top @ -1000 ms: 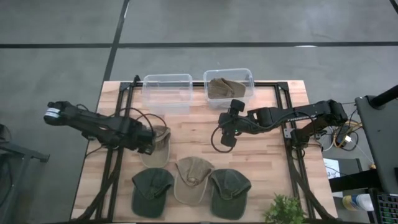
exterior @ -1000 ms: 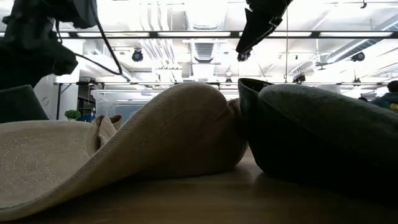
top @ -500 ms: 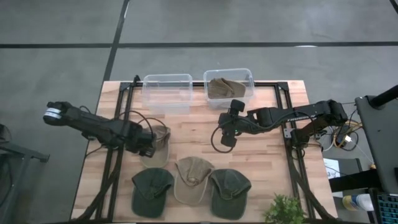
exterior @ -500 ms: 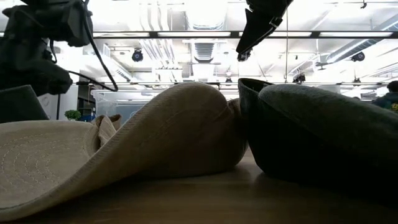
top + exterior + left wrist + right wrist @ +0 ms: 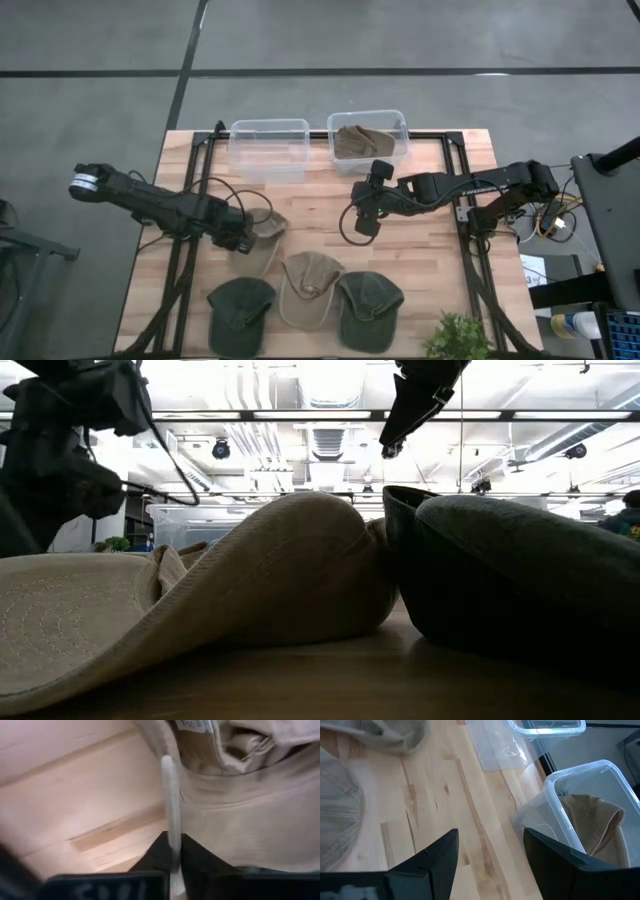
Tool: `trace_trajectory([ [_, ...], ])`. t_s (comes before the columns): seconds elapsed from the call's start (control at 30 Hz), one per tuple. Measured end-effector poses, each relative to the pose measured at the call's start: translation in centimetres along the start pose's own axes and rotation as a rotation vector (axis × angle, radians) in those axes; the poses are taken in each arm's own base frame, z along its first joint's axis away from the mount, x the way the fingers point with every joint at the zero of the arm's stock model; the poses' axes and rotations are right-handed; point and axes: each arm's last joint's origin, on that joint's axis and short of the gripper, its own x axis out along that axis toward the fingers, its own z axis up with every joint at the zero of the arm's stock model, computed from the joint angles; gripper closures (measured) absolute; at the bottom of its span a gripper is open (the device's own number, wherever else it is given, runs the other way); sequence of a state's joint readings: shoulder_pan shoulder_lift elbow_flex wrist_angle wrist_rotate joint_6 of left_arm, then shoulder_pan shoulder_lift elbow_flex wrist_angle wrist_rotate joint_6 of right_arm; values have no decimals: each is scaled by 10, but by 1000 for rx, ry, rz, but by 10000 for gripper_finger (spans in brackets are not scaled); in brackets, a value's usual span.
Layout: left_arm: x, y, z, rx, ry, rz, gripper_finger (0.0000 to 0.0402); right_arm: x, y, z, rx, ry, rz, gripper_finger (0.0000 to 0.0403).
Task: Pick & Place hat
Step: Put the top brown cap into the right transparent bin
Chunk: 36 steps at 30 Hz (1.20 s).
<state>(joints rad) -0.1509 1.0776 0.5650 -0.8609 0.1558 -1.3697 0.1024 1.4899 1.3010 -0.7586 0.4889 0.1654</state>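
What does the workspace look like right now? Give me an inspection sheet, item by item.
Surface: wooden table, dark frame rails along both sides.
Job's things: tan hat pinched by the left gripper; a tan cap between two green caps at the front edge; empty bin; second bin holds a tan hat.
Clutter: small green plant at the front right corner.
Grippers: left shut on the hat's brim; right gripper open, empty, above mid-table.
Cables: black cable looped along the left arm.
Surroundings: grey floor; equipment right of the table.
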Motion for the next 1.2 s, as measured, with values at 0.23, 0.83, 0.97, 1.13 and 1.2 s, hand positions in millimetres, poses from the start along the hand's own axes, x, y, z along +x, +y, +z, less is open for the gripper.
trace_trajectory([
  [0.23,-1,-5,4,23,-78,-55,392,0,0,0,1,0,0,184],
  [0.83,-73,-32,4,163,-354,-313,393,0,0,0,-20,-1,-9,184],
  [0.97,-90,-37,5,196,-488,-304,394,0,0,0,-42,-2,-11,184],
  [1.13,-111,-42,9,229,-703,-274,394,0,0,0,-41,-3,-11,184],
  [1.2,-119,-44,10,243,-794,-258,394,-1,-1,0,-37,-5,-11,184],
])
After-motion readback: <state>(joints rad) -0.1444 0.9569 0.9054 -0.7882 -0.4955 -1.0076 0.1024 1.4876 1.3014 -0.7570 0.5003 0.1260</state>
